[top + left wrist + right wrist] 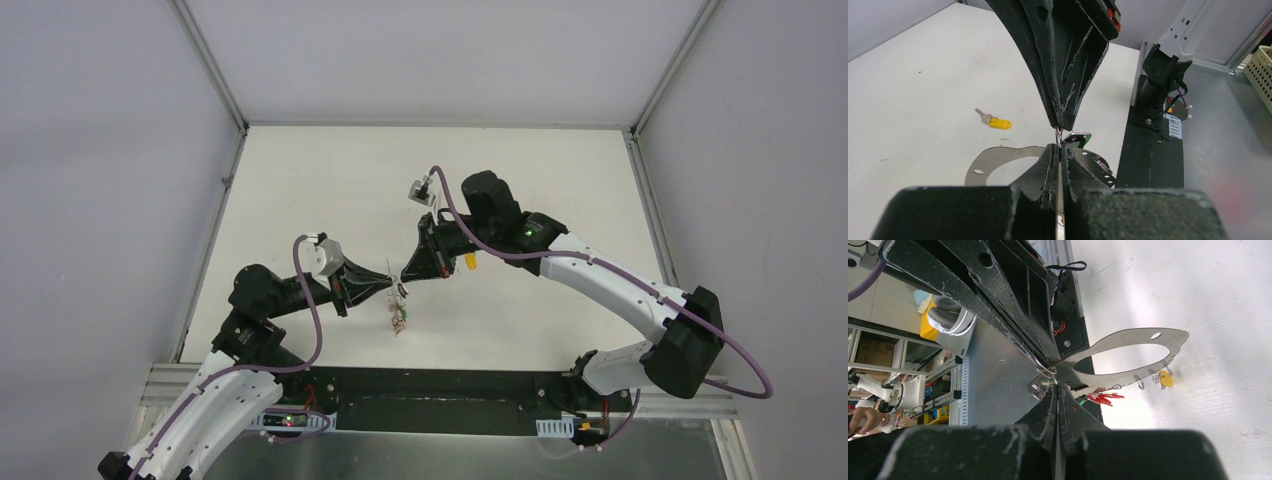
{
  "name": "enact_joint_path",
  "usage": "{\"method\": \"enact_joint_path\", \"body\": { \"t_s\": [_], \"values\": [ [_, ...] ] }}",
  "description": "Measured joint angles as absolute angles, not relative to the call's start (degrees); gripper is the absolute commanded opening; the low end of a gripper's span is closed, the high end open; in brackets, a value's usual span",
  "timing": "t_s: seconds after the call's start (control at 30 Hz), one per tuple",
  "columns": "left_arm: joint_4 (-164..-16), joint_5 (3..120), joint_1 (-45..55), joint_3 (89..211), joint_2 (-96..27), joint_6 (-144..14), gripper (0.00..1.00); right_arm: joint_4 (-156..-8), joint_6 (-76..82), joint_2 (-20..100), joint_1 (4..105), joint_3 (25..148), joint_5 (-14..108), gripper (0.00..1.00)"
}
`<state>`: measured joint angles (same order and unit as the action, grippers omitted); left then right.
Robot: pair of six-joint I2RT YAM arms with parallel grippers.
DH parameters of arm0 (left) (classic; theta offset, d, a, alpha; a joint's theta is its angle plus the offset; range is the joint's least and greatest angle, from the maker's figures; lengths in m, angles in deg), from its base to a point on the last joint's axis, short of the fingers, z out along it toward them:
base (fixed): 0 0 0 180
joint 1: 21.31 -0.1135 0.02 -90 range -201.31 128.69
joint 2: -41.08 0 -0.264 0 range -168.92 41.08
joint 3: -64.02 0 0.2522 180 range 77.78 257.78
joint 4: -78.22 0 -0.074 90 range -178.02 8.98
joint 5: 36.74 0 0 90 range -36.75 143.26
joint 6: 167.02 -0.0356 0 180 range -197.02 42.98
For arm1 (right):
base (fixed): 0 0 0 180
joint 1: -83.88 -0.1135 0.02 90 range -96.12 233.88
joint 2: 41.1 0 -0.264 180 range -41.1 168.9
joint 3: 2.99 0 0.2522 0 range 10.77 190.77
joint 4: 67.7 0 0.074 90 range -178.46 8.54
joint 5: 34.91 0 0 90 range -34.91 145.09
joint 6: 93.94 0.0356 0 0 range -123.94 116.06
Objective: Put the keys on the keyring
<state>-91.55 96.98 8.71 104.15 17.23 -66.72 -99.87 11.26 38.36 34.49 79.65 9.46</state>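
Note:
My left gripper [388,284] and right gripper [408,272] meet tip to tip above the table's middle, both shut. The keyring [1128,340], a flat grey loop with small holes, starts at the left fingertips and also shows in the left wrist view [998,156]. My right gripper [1057,386] pinches a small wire ring [1045,371] of a key right at that spot. Keys with a red tag [1100,398] and a green tag [1079,139] hang under the tips [398,318]. A yellow-tagged key [994,122] lies on the table [470,262]. The exact grip points are hidden.
The white table [300,200] is walled by grey panels on three sides. A black mounting strip [440,400] with the arm bases runs along the near edge. Small wire hooks [1139,382] hang from the keyring's lower band.

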Motion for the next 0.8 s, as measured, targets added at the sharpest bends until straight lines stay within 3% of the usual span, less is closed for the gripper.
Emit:
{"method": "enact_joint_path", "body": {
  "t_s": [0.3, 0.6, 0.8],
  "values": [
    [-91.53, 96.76, 8.71, 104.06, 17.23, -65.69, 0.0, -100.18, 10.93, 38.36, 34.45, 79.65, 9.68, 0.0],
    [-92.54, 96.78, 8.71, 104.06, 17.23, -65.56, 0.0, -100.11, 10.3, 37.16, 34.47, 78.32, 11.03, 0.42],
    [-93.21, 96.83, 8.71, 104.06, 17.21, -65.56, 0.0, -98.8, 9.86, 32.13, 34.47, 76.92, 12.98, 0.45]
  ]
}}
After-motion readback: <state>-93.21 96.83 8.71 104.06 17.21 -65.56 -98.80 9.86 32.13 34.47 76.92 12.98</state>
